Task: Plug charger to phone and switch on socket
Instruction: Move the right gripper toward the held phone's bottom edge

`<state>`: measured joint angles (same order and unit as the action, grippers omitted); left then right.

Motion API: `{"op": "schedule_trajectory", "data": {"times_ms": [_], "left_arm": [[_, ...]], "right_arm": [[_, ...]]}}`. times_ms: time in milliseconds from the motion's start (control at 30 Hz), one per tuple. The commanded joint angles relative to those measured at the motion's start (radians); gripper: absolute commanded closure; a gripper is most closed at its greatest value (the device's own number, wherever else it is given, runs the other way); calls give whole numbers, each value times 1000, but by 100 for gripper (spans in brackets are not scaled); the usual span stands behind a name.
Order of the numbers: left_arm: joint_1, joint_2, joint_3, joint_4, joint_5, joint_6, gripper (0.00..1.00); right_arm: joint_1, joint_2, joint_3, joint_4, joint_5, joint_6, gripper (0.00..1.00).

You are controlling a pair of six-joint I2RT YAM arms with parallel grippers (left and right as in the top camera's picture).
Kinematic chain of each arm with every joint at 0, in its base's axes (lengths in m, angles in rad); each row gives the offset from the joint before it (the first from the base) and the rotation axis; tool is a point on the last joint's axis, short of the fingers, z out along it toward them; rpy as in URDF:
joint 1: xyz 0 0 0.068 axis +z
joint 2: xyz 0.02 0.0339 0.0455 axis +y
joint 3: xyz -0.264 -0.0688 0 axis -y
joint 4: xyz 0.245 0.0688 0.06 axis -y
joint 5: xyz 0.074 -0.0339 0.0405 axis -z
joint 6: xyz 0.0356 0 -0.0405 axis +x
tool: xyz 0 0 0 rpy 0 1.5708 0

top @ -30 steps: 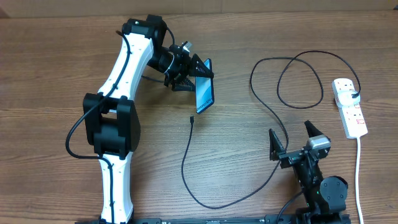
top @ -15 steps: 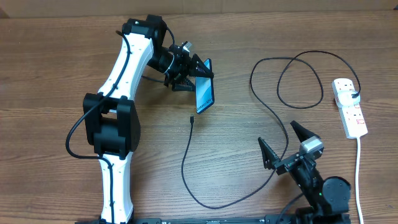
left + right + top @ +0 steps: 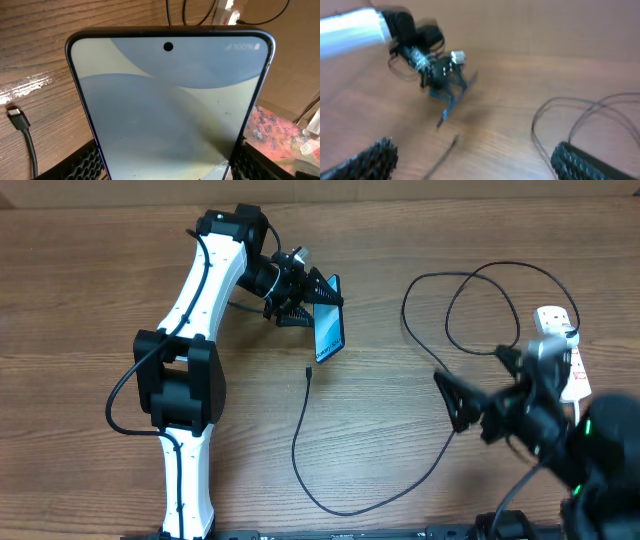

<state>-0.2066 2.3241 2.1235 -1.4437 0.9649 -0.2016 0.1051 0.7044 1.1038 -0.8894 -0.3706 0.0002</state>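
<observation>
Table point(image 3: 80, 280) of brown wood, bearing everything. Across it, the left arm point(image 3: 205, 275) stretched toward the back, so as to present the phone point(image 3: 328, 330) near mid-table. At its end the left gripper point(image 3: 318, 298) closed on the phone, pads point(image 3: 85, 165) pressing the two long edges. Glass tilted up on edge rather than lying flat, probably to keep an end free for a plug. Cannot tell whether the low edge touches wood. Punch-hole end pointing away from the wrist; port not visible in any view.

Over the right side, the right gripper point(image 3: 480, 385) blurred, jaws spread wide with nothing between, masking part of the socket point(image 3: 550, 318). Free claw, then, presumably meant for the phone.

Socket lying along the right edge, black plug seated at its far end; switch position too small to read. From that plug, the charger point(image 3: 440, 280) in two loose loops, then one long bend across the near half of the table. Its connector tip point(image 3: 308, 372) flat on wood just beside the phone's lower corner, apart from it, ungripped.

Nothing plugged yet. Next need, as judged: the right gripper taking hold of the phone.
</observation>
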Motion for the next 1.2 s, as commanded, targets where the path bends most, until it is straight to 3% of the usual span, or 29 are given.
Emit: {"op": "schedule_trajectory", "data": {"times_ms": [0, 133, 300, 567, 767, 1167], "left_arm": [[-2, -4, 28, -1, 29, 22, 37], [-16, -4, 28, 0, 29, 22, 36], [-29, -4, 28, 0, 29, 22, 36], [-61, -4, 28, 0, 21, 22, 37], [-92, -3, 28, 0, -7, 22, 37], [-124, -4, 28, 2, -7, 14, 37]], "right_arm": [[-3, 222, 219, -156, -41, 3, 0], [-3, 463, 376, -245, -177, 7, 0], [12, 649, 375, -247, -389, 55, 0], [111, 909, 375, -251, -409, 55, 0], [151, 986, 375, -230, -407, 72, 0], [224, 1015, 368, -122, -184, 322, 0]]}}
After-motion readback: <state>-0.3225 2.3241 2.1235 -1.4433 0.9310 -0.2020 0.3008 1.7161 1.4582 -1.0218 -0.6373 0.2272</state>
